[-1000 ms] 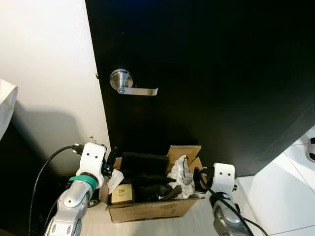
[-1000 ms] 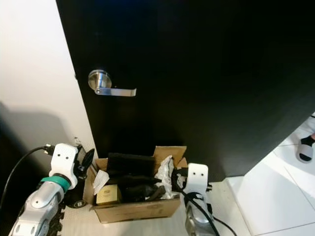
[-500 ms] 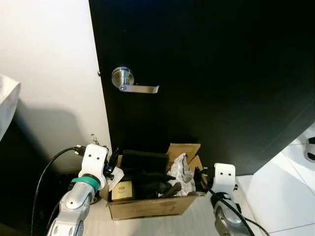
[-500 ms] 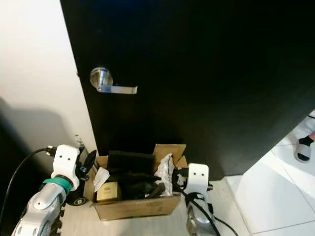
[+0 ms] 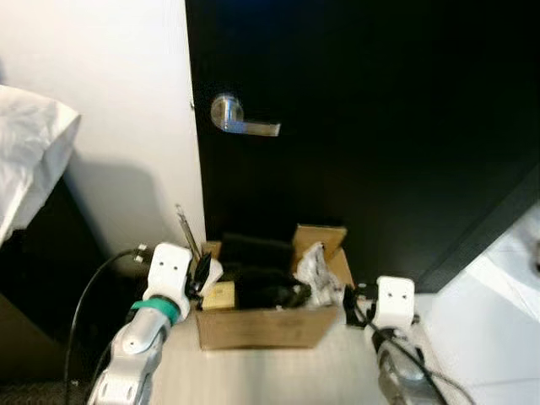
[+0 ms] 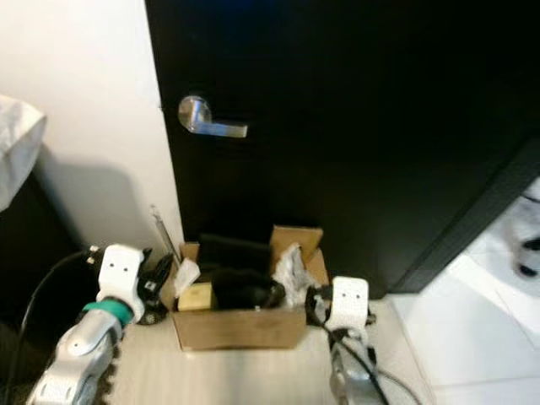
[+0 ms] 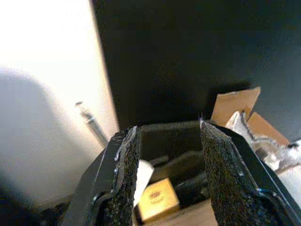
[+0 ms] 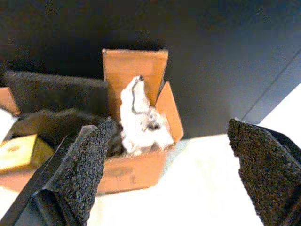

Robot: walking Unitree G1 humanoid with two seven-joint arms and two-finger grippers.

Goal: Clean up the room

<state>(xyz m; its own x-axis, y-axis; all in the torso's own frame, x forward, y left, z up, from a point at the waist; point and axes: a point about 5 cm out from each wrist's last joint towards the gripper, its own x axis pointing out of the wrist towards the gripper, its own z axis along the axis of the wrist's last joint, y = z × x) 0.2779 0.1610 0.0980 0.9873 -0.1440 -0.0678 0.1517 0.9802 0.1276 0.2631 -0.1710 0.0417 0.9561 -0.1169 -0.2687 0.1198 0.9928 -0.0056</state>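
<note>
An open cardboard box [image 5: 266, 329] stands on the floor against a black door [image 5: 380, 126]. Inside lie crumpled white paper [image 5: 314, 272], a small yellow box [image 5: 219, 295] and dark items. My left gripper [image 5: 201, 274] hovers at the box's left end, open with nothing between its fingers [image 7: 124, 174]. On the box's right side, my right gripper [image 5: 349, 304] is low and wide open, also holding nothing. The right wrist view looks at the paper [image 8: 141, 122] and the raised flap [image 8: 134, 70].
A silver lever handle [image 5: 240, 122] is on the door above the box. White bedding [image 5: 29, 160] lies on dark furniture at the left. A thin metal rod [image 5: 187, 228] leans on the white wall. A black cable [image 5: 89, 287] trails from my left arm. White tiles [image 5: 506, 270] lie to the right.
The whole picture has slid right and blurred, so the camera moved. Both grippers keep their places at the two ends of the box, still open.
</note>
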